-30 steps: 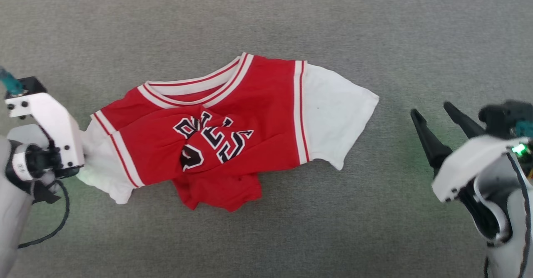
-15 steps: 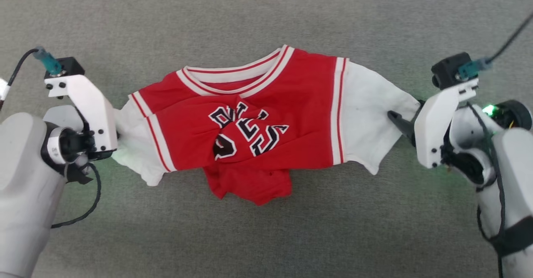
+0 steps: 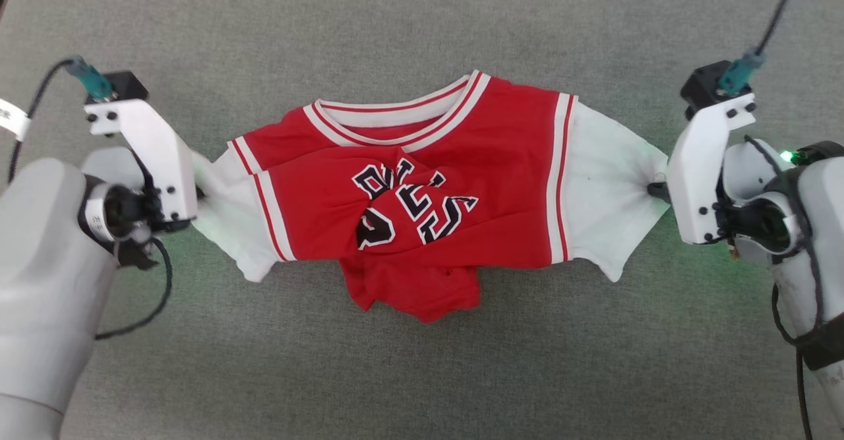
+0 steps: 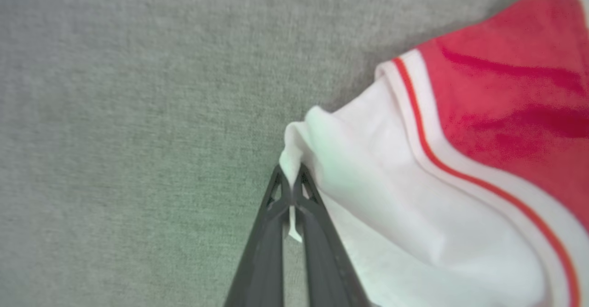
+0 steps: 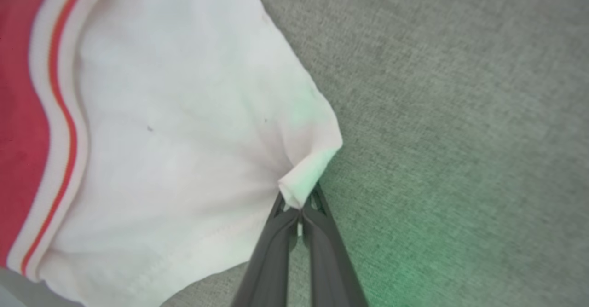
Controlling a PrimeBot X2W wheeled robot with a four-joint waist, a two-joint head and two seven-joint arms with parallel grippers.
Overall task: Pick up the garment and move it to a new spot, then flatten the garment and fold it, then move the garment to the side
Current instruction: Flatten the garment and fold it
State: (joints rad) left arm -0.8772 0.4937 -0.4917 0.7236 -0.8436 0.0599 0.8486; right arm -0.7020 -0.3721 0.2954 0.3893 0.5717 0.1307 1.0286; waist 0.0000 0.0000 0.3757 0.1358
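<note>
The garment [image 3: 488, 183] is a small red jersey T-shirt with white sleeves, crumpled across the chest print, stretched between my two grippers over the grey cloth surface. My left gripper [image 3: 198, 192] is shut on the edge of its left white sleeve [image 4: 368, 196]; the left wrist view shows the gripper [image 4: 291, 178] pinching a fold of white fabric. My right gripper [image 3: 656, 190] is shut on the edge of the right white sleeve [image 5: 184, 127], and in the right wrist view the gripper [image 5: 300, 205] bites a small white fold. The red hem [image 3: 415, 291] is bunched below the print.
A grey fabric surface [image 3: 422, 374] spreads on all sides of the shirt. My pale forearms sit at the left [image 3: 39, 282] and right [image 3: 804, 229] edges, with dark cables trailing from the wrists.
My right gripper came in from the lower right and shut on the right sleeve edge. The left gripper kept its hold on the left sleeve. The head view has shifted.
</note>
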